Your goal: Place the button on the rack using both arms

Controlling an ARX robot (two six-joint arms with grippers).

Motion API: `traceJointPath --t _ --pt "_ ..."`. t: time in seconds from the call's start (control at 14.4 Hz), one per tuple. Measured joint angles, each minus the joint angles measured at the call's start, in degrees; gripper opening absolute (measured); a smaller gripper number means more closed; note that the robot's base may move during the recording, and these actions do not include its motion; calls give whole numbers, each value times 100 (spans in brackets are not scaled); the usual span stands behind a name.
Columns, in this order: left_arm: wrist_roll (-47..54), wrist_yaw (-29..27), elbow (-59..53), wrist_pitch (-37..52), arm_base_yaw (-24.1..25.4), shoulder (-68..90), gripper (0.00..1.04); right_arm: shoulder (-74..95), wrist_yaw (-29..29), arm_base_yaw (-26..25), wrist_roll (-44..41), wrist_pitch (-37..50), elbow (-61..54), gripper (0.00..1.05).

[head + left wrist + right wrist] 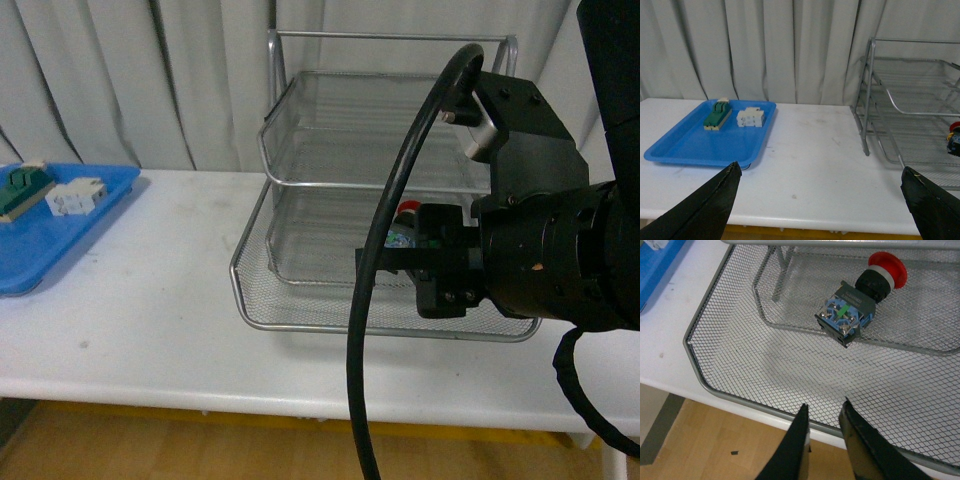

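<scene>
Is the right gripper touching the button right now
Apart. The right wrist view shows the right gripper empty, bare mesh between it and the button lying in the rack.

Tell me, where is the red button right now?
The button lies on its side in a mesh tray of the rack, just beyond the right gripper, which isn't touching it.

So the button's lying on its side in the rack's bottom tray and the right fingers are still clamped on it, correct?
Not quite. The button does lie on its side in the rack's bottom tray, but the right fingers aren't on it: the right wrist view shows them apart from it, holding nothing.
</scene>
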Motion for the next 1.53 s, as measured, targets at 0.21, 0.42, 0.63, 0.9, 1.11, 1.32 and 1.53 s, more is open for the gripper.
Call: traceJointPath --t 0.21,0.42,0.63,0.9,1.11,1.32,1.53 --pt "0 0 0 0 0 0 98 68 -17 13 -9 -133 2 2" --pt "0 2 0 0 0 0 98 140 -4 94 -70 -50 -251 2" --pt "0 0 0 0 0 0 98 407 0 136 -144 133 -656 2" --pt "0 0 0 0 0 0 98 1119 109 170 -157 463 -431 2" --pt "0 2 0 0 0 0 98 1204 149 164 -160 372 -114 2" --pt "0 0 0 0 0 0 98 1320 153 157 -201 162 210 2" --pt "0 0 0 0 0 0 98 1493 199 109 -289 42 415 2"
